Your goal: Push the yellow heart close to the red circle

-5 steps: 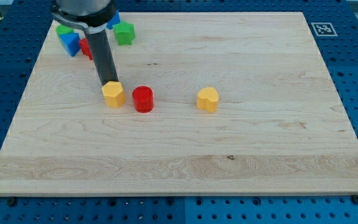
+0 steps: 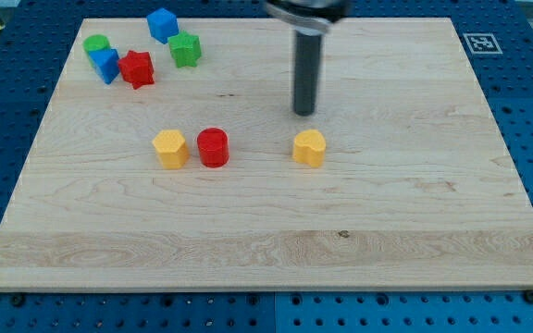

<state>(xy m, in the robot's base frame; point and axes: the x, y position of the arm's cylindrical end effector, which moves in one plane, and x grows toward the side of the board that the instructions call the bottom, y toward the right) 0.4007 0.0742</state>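
The yellow heart (image 2: 310, 148) lies right of the board's middle. The red circle (image 2: 213, 147) lies to its left, about a hundred pixels away. A yellow hexagon-like block (image 2: 170, 148) sits just left of the red circle, close beside it. My tip (image 2: 304, 113) is just above the yellow heart in the view, a small gap apart from it, not touching.
At the view's top left is a cluster: a green block (image 2: 96, 43), a blue block (image 2: 105, 64), a red star-like block (image 2: 138, 68), a blue block (image 2: 163, 25) and a green block (image 2: 185, 49). The wooden board (image 2: 387, 231) lies on a blue pegboard; a marker tag (image 2: 482, 43) is at its top right.
My tip has moved from beside the yellow hexagon far to the right, to just above the yellow heart. The yellow hexagon has moved slightly toward the front; the other blocks have not moved.
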